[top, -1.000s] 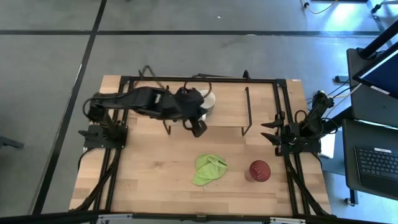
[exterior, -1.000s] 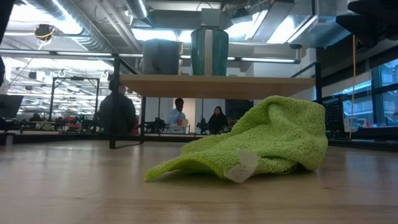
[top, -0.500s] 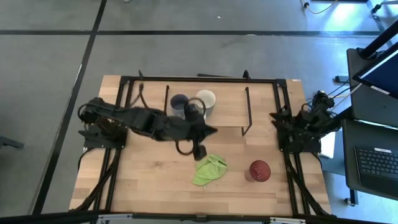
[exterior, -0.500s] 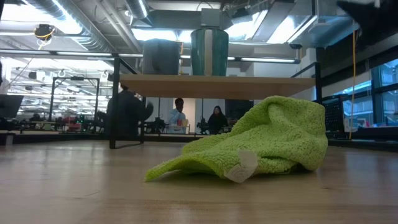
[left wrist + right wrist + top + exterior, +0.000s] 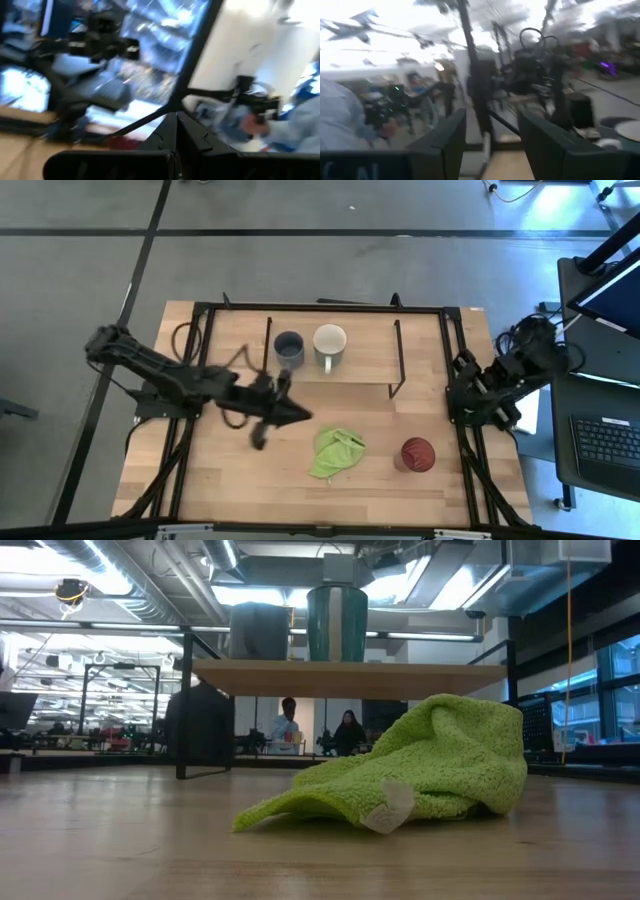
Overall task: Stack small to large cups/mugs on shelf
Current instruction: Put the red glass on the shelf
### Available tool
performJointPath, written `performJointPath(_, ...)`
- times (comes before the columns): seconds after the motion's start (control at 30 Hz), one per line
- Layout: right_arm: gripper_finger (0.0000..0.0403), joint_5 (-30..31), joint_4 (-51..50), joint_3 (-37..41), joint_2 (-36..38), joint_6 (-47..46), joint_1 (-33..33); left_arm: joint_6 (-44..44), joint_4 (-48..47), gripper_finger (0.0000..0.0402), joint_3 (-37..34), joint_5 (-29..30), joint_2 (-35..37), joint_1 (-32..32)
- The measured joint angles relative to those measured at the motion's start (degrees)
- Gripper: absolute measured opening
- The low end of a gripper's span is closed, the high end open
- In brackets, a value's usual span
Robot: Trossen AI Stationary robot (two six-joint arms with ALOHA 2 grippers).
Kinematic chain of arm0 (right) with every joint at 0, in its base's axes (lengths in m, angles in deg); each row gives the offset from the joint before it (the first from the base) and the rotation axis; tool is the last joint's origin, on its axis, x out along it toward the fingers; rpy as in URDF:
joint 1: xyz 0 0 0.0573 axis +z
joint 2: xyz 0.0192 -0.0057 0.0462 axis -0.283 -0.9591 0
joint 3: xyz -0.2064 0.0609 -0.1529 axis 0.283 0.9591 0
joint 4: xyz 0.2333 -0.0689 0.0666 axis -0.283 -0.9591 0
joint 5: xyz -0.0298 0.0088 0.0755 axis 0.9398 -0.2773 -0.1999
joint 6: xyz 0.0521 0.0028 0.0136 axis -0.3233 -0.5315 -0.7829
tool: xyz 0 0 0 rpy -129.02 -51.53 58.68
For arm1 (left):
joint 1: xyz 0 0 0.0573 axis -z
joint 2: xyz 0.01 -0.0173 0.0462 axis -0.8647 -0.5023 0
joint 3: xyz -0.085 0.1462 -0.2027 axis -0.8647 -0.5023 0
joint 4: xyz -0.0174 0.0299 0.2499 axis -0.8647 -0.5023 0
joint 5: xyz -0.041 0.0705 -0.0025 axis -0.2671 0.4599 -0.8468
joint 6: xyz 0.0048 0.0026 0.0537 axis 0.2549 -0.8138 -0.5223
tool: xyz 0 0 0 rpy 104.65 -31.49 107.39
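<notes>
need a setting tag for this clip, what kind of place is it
Probably an open robotics lab or workshop. The low view shows bare ceiling ducts and people at benches beyond the table. The high view shows a grey floor marked with black lines and a laptop beside the rig.

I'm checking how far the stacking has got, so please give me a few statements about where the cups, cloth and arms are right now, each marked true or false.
1. The blue-grey mug and the white mug stand side by side on the shelf. True.
2. The dark red cup is on the shelf too. False: it stands on the tabletop, right of the green cloth.
3. The left gripper holds a mug. False: its fingers are shut on nothing.
4. The right gripper's fingers are apart. True.
5. The cloth lies under the shelf. False: it lies in front of it.
</notes>
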Motion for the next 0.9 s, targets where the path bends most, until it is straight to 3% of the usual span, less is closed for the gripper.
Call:
performJointPath(0.17, 0.0181, 10.1, -3.3, -8.5, -10.8, -1.8, 0.0, 0.3, 15.3, 0.0001, -16.8, 0.2, 8.1, 2.7)
performJointPath(0.27, 0.0181, 14.1, -3.3, -13.1, -15.7, -0.5, 0.0, 5.0, 15.0, 0.0004, -23.5, 0.7, 14.7, 4.2)
performJointPath(0.33, 0.0181, 13.1, -3.0, -15.8, -18.0, 0.2, 0.0, 10.9, 16.2, 0.0008, -26.7, -0.5, 17.2, 5.9)
performJointPath(0.47, 0.0181, 8.1, 3.9, -18.7, -21.9, 1.1, 0.0, 10.8, 27.0, 0.0014, -28.1, -0.7, 19.7, 9.5)
performJointPath(0.57, 0.0181, 6.2, 11.1, -20.2, -24.6, 3.4, 0.0, 5.3, 31.7, 0.0014, -28.0, -5.5, 20.4, 10.6)
performJointPath(0.7, 0.0181, 5.8, 18.4, -21.8, -27.2, 3.4, 0.0, 0.9, 32.5, 0.0008, -27.9, -12.4, 22.7, 10.8)
performJointPath(0.9, 0.0181, 4.9, 24.9, -23.5, -30.2, 7.9, 0.0, 0.5, 29.2, 0.0001, -27.9, -13.5, 25.1, 10.1)
